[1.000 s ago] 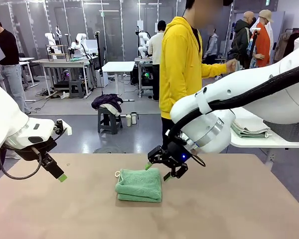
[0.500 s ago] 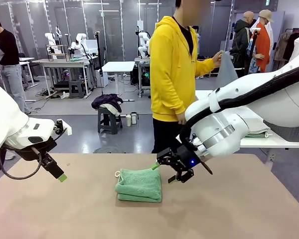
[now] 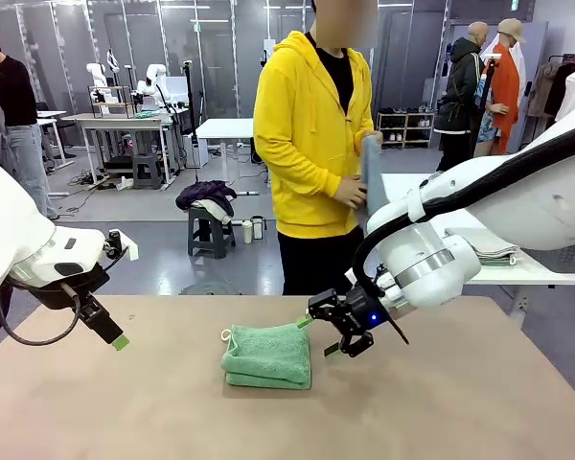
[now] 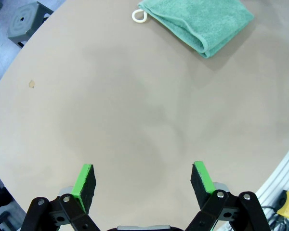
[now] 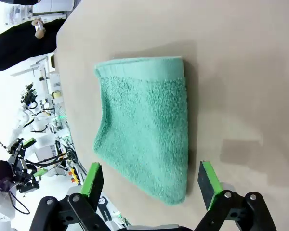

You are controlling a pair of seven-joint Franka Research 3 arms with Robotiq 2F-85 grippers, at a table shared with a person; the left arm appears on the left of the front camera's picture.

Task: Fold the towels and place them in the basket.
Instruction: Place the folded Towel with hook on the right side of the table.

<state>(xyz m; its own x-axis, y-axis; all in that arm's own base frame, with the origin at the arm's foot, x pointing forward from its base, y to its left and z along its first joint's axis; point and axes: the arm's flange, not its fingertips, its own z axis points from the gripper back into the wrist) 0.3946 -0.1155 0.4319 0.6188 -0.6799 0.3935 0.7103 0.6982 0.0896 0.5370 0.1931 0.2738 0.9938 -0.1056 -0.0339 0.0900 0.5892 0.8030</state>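
The green towel (image 3: 268,355) lay folded on the table (image 3: 460,402), just beside the right gripper (image 3: 318,336) and at its tips. That gripper was open and empty, its fingers (image 5: 94,178) spread wide, and in the wrist view the towel's near edge lay between them. The right arm reached in low from the right, its wrist bent toward the towel. The left gripper (image 3: 118,339), also open and empty, hung over bare table well apart from the towel, angled downward. Beyond the right gripper, a person held a grey-blue towel (image 3: 372,177) upright in both hands (image 3: 350,195).
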